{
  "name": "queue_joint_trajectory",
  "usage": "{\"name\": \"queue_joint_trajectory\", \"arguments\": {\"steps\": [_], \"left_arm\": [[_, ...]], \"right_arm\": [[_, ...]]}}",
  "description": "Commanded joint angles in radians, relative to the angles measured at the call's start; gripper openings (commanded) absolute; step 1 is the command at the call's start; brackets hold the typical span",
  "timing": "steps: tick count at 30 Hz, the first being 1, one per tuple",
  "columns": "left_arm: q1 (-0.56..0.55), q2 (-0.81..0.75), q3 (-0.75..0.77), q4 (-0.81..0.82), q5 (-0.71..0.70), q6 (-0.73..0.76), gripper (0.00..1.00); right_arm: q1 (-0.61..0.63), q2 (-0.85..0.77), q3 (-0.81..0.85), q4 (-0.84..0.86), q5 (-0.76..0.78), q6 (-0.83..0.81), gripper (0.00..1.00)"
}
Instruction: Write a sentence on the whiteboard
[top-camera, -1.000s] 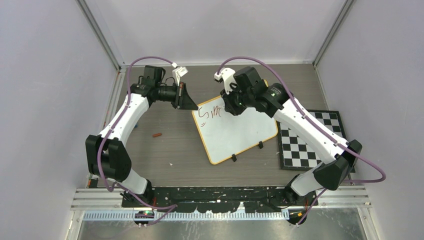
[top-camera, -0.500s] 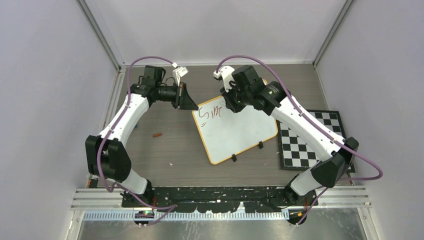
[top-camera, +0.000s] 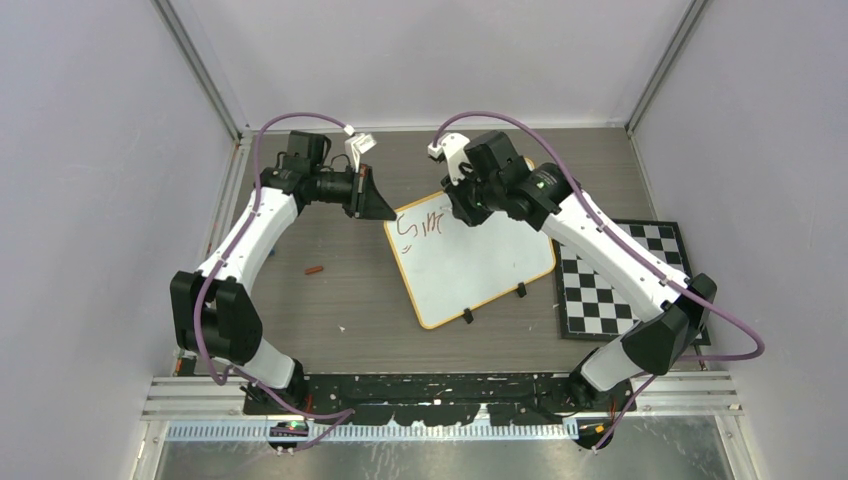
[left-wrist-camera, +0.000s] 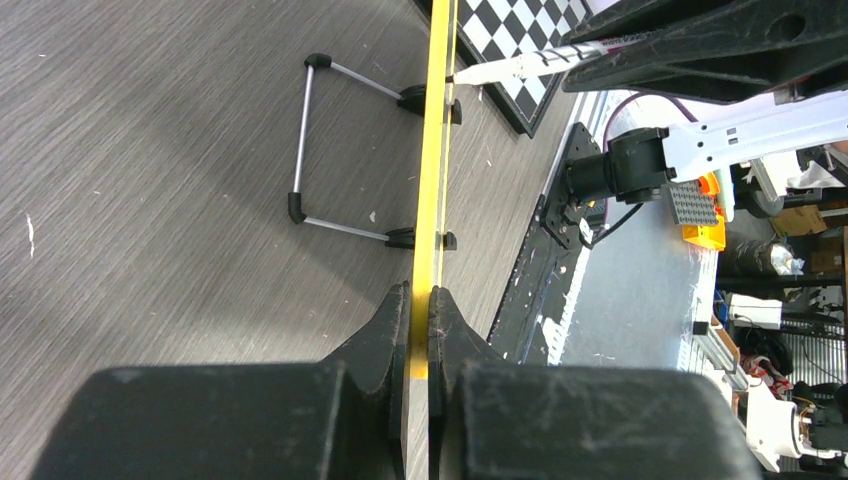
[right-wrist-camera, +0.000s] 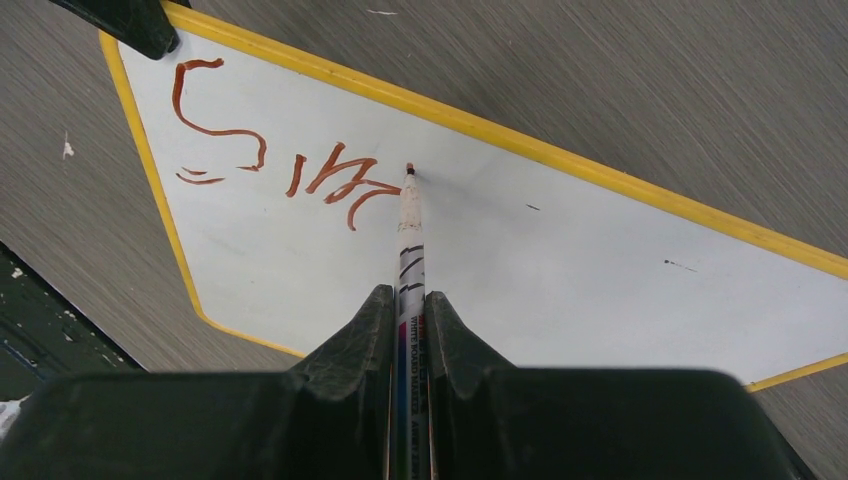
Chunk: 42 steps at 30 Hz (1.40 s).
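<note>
Bearing red-brown letters (right-wrist-camera: 340, 172) "Sim", the whiteboard (right-wrist-camera: 560, 260) is clamped by left jaws; right jaws grip a marker (right-wrist-camera: 410, 250).

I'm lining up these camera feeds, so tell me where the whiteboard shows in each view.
Top external: the whiteboard lies centre, tilted, between the arms.
Left wrist: edge-on, its yellow rim running up mid-frame.
Right wrist: its white face fills the middle.
Shared landmark: the left gripper clamped on its corner.

Whiteboard (top-camera: 480, 270), checkered mat (top-camera: 600, 300) on table (top-camera: 360, 290)
</note>
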Motion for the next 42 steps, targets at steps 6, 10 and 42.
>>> {"name": "queue_joint_trajectory", "arguments": {"steps": [6,10,42], "left_arm": [[-0.003,-0.04,-0.002,-0.015,0.006,0.007,0.0],[-0.003,-0.04,-0.001,-0.015,0.003,0.009,0.0],[-0.005,-0.043,-0.004,-0.016,0.008,0.013,0.0]], "right_arm": [[-0.054,-0.044,0.049,0.038,-0.033,0.006,0.0],[-0.056,-0.032,0.041,0.057,-0.035,0.005,0.0],[-0.035,-0.099,-0.029,-0.019,-0.039,0.006,0.0]]}}
